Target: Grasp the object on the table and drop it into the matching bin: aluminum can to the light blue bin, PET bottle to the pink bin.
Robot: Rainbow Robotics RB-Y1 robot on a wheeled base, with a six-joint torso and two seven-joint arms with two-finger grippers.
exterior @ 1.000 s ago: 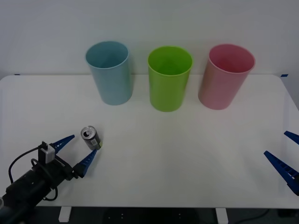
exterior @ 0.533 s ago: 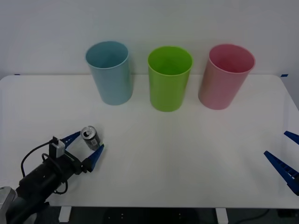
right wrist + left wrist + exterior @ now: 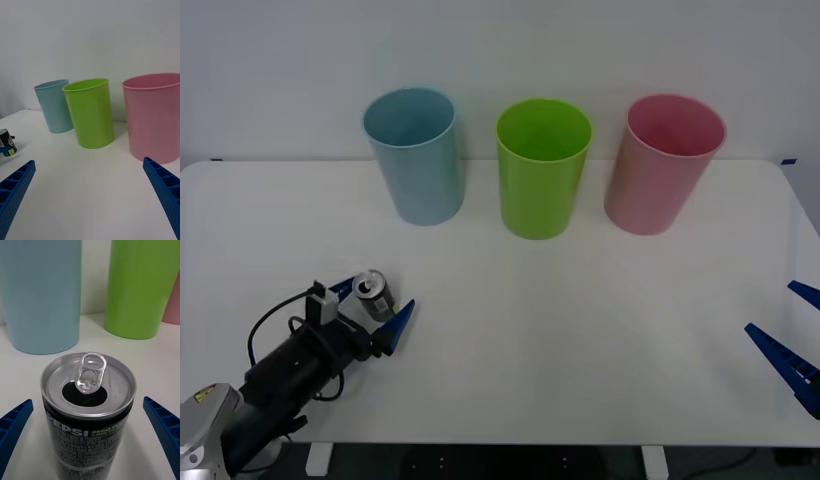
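Both left end effector [image 3: 372, 305] fingers flank the upright aluminum can [image 3: 372, 293], untouched.

Three bins stand in a row along the far side of the table [image 3: 580, 330]: the light blue bin [image 3: 415, 155] at left, a green bin [image 3: 543, 167] in the middle and the pink bin [image 3: 664, 163] at right, with narrow gaps between them. The can [image 3: 373, 294] stands upright near the left front, between the spread fingers of the left gripper [image 3: 372, 308], a gap showing on each side. The wide white surface from the can to the bins and across to the right gripper [image 3: 790, 340] lies bare.
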